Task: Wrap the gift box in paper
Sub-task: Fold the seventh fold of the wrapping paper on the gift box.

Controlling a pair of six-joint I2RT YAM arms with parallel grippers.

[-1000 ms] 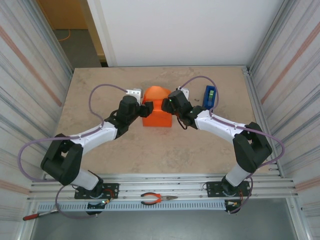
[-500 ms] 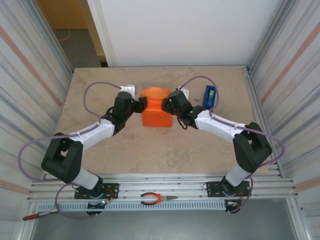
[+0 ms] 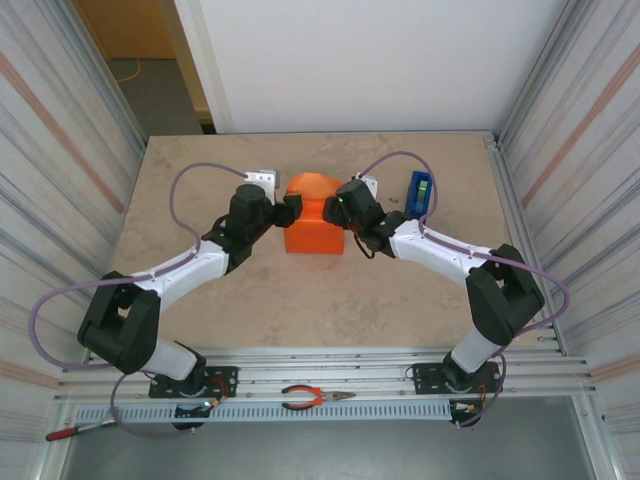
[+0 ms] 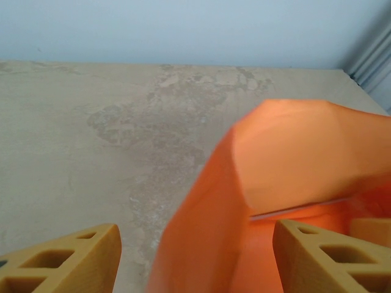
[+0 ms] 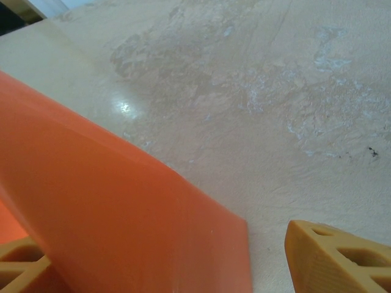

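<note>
While both arms meet at the centre of the top view, the gift box [image 3: 314, 238] sits there on the table [image 3: 200, 170] under the paper [image 3: 312, 186]. A loose flap bulges up at the upper side.

Left gripper [image 3: 291, 211] is at the box's left edge, right gripper [image 3: 337, 206] at its right edge.

Left wrist view: jaws wide apart, flap standing between the fingers [image 4: 67, 256]. The lower-left finger is clear of it, no pinch.

Right wrist view: jaws also wide, nothing clamped. The sheet runs past the lower-left finger; the lower-right one is over bare table.

Blue tape dispenser [image 3: 420, 192] sits right of centre, apart from the box.
</note>
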